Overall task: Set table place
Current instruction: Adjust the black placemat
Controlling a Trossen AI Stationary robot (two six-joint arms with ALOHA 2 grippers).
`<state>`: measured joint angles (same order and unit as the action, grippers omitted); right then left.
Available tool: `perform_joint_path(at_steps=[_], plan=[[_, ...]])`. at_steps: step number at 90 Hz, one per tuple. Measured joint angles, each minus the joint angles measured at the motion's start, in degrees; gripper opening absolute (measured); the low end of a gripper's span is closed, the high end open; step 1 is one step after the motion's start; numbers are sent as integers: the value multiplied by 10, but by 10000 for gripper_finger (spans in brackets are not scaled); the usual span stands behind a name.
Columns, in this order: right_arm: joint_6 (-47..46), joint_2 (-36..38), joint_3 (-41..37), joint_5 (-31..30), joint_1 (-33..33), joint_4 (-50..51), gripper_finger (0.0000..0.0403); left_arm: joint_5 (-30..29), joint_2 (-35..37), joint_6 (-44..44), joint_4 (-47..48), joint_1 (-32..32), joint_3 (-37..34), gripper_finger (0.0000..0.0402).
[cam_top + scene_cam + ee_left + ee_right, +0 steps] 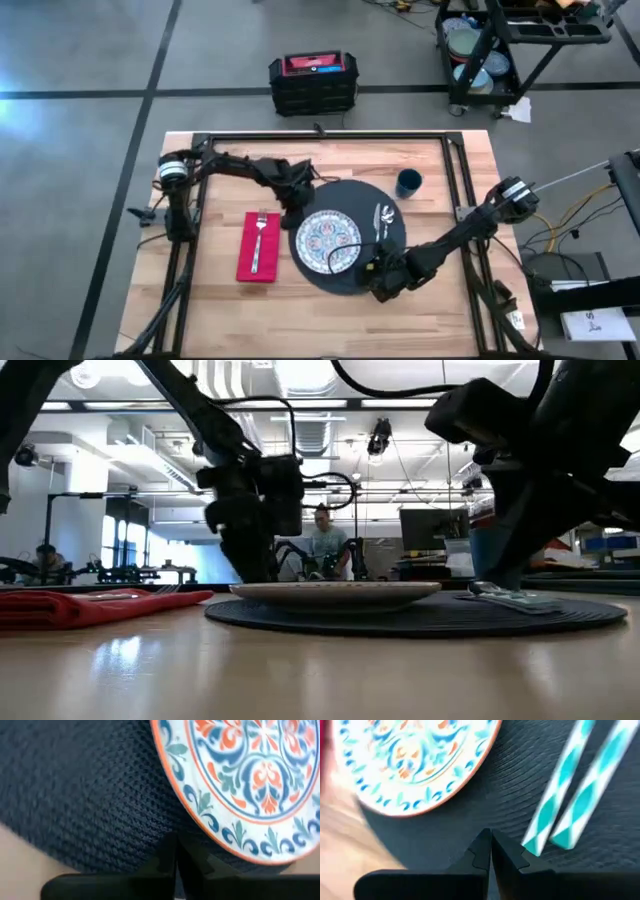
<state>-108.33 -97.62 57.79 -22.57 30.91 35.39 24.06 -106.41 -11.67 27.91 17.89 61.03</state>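
Bright ceiling lights backlight the low view into silhouettes, and the right wrist view blurs.

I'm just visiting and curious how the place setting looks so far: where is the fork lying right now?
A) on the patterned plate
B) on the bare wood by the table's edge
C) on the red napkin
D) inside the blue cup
C: in the high view the fork lies lengthwise on the red napkin, which sits on the table left of the plate and dark mat.
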Motion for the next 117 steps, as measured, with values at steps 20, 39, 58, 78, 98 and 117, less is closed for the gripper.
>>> perform_joint_path(at_steps=[20,39,58,78,98,117], plan=[[-43,23,-7,27,8,181,0,-46,15,15,-11,-17,-8,0],[-15,35,-76,62,7,87,0,-51,16,19,-17,-16,-9,0],[-18,38,-109,59,7,3,0,-53,16,34,-18,-17,-11,0],[-25,37,-111,61,21,-13,0,-24,19,60,-22,-27,-33,0],[-35,37,-111,74,42,-44,0,5,20,80,-18,-61,-52,0],[-56,39,-111,75,52,-44,0,6,25,88,-27,-79,-53,0]])
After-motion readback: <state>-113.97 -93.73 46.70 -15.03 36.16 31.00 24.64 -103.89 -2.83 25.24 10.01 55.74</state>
